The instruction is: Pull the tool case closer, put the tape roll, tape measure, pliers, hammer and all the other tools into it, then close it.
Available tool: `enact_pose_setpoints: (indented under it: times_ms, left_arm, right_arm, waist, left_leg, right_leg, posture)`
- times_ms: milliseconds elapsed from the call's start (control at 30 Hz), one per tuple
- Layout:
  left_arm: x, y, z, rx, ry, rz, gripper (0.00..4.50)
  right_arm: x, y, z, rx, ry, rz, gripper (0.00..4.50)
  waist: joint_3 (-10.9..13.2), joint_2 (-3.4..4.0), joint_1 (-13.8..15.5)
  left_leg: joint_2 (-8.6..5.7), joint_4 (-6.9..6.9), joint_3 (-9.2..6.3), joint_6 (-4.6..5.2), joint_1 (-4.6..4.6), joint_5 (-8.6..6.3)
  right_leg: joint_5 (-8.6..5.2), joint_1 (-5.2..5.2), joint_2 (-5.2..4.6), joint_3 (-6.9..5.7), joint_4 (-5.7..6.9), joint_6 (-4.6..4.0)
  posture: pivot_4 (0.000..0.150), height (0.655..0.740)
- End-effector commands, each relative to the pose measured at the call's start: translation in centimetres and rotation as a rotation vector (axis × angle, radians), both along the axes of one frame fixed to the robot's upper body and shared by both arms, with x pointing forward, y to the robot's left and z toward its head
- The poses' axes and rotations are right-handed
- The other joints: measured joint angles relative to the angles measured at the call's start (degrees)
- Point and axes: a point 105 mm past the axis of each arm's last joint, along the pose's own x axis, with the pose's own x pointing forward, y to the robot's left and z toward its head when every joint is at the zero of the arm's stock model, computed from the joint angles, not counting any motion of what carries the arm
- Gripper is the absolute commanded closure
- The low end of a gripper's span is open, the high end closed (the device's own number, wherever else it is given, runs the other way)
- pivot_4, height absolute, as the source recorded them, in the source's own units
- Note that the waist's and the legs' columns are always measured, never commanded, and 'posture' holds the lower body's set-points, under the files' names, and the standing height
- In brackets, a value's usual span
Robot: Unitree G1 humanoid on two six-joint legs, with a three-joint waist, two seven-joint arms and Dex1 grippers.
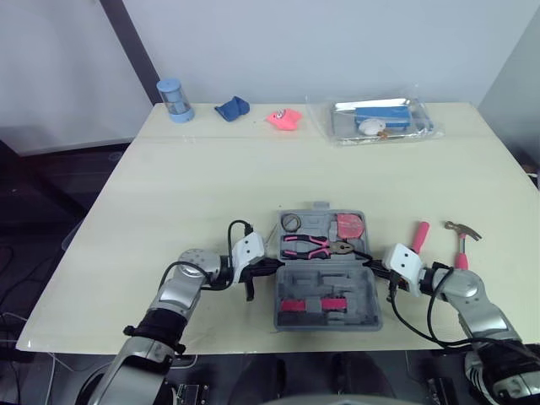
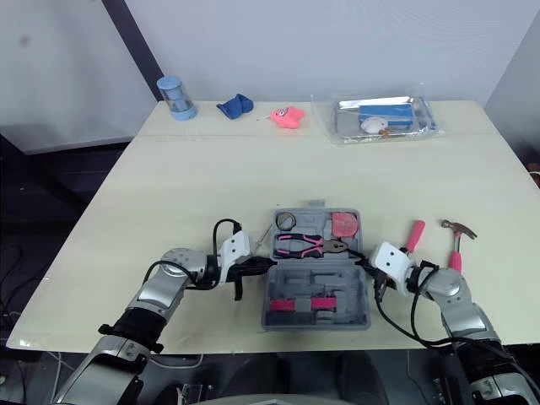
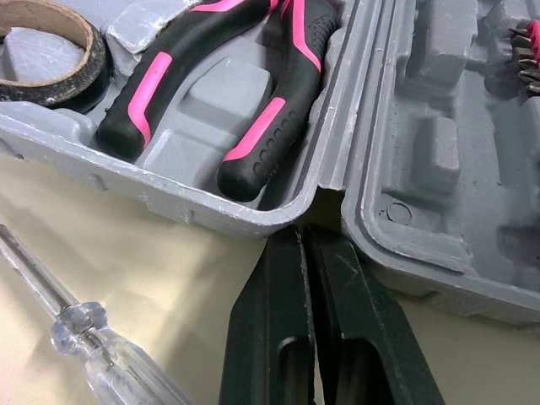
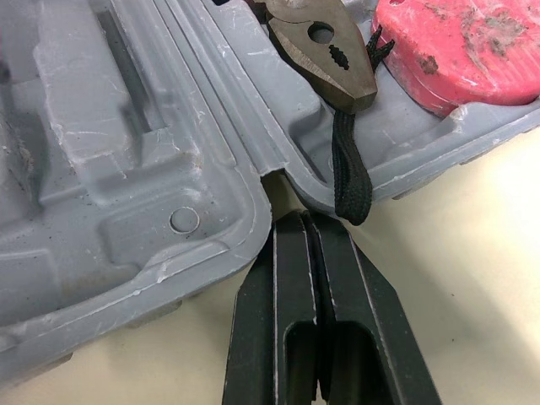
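Pressed together, my left fingers (image 3: 270,321) and right fingers (image 4: 346,312) flank the hinge of the stiff, probably light tool case (image 1: 325,319), best gripped by its rim.

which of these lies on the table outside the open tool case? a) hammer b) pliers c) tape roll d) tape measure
a: the hammer lies on the table to the right of the tool case, while the other three sit inside it.

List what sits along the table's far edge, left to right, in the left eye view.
Blue cylindrical container → blue cloth → pink object → metal tray in a clear plastic bag.
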Motion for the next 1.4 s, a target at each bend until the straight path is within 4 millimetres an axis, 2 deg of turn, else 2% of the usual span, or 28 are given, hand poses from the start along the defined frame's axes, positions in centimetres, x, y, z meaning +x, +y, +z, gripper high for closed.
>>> enact_pose_setpoints:
  times_ms: [33, 233, 667, 833, 1100, 1400]
  left_arm:
    - [-0.2, -1.2, 0.3, -0.025, -0.012, -0.039, 4.35]
    - [-0.2, -1.2, 0.3, -0.024, -0.013, -0.04, 4.35]
    - [-0.2, -1.1, 0.3, -0.019, -0.012, -0.042, 4.35]
    - [-0.1, -0.8, 0.4, -0.015, -0.015, -0.04, 4.35]
    - [-0.2, 0.9, 1.0, 0.007, -0.036, -0.02, 4.35]
    - [-0.5, 1.4, 0.9, 0.009, -0.033, -0.007, 4.35]
  right_arm:
    - [0.4, 2.1, 1.2, 0.042, -0.064, 0.062, 4.5]
    - [0.6, 2.3, 1.3, 0.047, -0.079, 0.064, 4.5]
    - [-0.6, 2.3, 0.3, 0.04, 0.0, 0.085, 4.5]
    - [-0.5, 1.3, 0.3, 0.024, -0.009, 0.059, 4.5]
    - [-1.0, -0.8, 0.7, 0.019, -0.011, 0.007, 4.5]
    - [-0.8, -1.7, 0.9, 0.02, -0.033, -0.036, 4.5]
  waist:
    - [0.0, 0.0, 0.0]
    - [0.0, 0.0, 0.0]
    - [0.0, 0.0, 0.0]
    - [0.0, 0.0, 0.1]
    - [0.0, 0.0, 0.1]
    - [0.0, 0.0, 0.1]
  left_leg:
    - [0.0, 0.0, 0.0, 0.0, 0.0, 0.0]
    - [0.0, 0.0, 0.01, -0.01, 0.01, 0.0]
    - [0.0, 0.0, 0.0, 0.0, 0.01, 0.0]
    - [0.0, 0.0, 0.0, 0.0, 0.01, 0.0]
    - [0.0, -0.02, 0.0, 0.0, -0.02, 0.0]
    - [0.01, -0.02, 0.0, 0.12, -0.02, -0.07]
  right_leg:
    - [0.0, 0.0, 0.0, 0.0, 0.0, 0.0]
    - [0.0, 0.0, 0.0, 0.01, 0.01, 0.0]
    - [0.0, 0.0, 0.0, 0.01, 0.01, 0.0]
    - [0.0, 0.0, 0.0, 0.0, 0.0, 0.0]
    - [0.0, 0.0, 0.0, 0.0, -0.04, 0.0]
    - [0.0, -0.01, -0.02, 0.0, -0.03, 0.0]
  posture:
    - [0.15, 0.74]
    - [0.15, 0.74]
    - [0.15, 0.74]
    - [0.15, 0.74]
    - [0.15, 0.74]
    - [0.15, 0.74]
